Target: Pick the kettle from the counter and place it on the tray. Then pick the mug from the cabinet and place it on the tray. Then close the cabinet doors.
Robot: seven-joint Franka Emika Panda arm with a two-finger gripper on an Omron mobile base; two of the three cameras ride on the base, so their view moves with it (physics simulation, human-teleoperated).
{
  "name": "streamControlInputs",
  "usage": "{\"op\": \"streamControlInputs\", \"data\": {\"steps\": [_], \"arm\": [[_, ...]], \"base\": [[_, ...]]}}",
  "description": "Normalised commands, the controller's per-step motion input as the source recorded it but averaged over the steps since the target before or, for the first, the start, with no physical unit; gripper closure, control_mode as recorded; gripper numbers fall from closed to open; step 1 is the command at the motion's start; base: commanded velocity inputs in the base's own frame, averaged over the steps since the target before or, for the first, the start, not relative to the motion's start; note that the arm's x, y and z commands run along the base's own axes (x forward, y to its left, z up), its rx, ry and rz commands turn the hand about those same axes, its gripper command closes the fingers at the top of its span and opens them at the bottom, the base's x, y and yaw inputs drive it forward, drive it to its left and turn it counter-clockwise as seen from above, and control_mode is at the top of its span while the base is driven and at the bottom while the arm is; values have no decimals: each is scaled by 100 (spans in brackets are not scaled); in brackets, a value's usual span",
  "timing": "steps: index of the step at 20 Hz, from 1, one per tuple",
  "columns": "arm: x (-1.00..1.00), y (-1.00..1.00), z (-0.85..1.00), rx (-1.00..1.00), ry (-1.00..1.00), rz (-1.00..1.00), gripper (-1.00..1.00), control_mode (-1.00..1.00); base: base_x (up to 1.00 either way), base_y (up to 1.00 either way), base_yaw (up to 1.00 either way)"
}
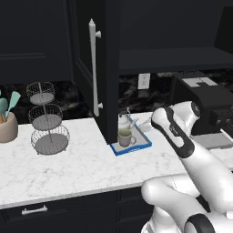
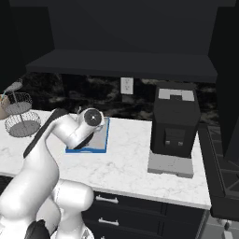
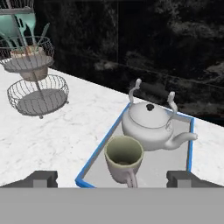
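The white kettle (image 3: 146, 120) and the beige mug (image 3: 124, 157) both stand on the blue-rimmed grey tray (image 3: 100, 148), the mug in front of the kettle. My gripper (image 3: 113, 178) is open, its fingertips (image 3: 41, 177) spread wide on either side of the tray's near end, holding nothing. From the left base view the tray (image 1: 136, 146) lies on the marble counter (image 1: 68, 164) with the mug (image 1: 125, 137) and kettle (image 1: 124, 120) on it. The left cabinet door (image 1: 84, 54) stands open with its bar handle (image 1: 94, 68) facing out. The cabinet shelf (image 2: 121, 63) is bare; the right door (image 2: 229, 93) is open too.
A three-tier wire basket (image 1: 48, 118) and a tan utensil holder (image 1: 7, 127) stand left of the tray. A black coffee machine (image 2: 175, 126) sits to the right. A wall outlet (image 1: 144, 81) is behind. The open left door's edge hangs just over the tray's left corner.
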Motion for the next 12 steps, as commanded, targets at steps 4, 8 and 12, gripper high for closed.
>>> {"op": "streamControlInputs", "data": {"steps": [4, 8, 12], "arm": [[-55, -3, 48, 0, -6, -17, -100, -100], [-53, -6, 41, 0, -4, -12, -100, -100], [-30, 0, 33, 0, 0, -5, -100, -100]], "base": [[0, 0, 0], [0, 0, 0], [0, 0, 0]]}}
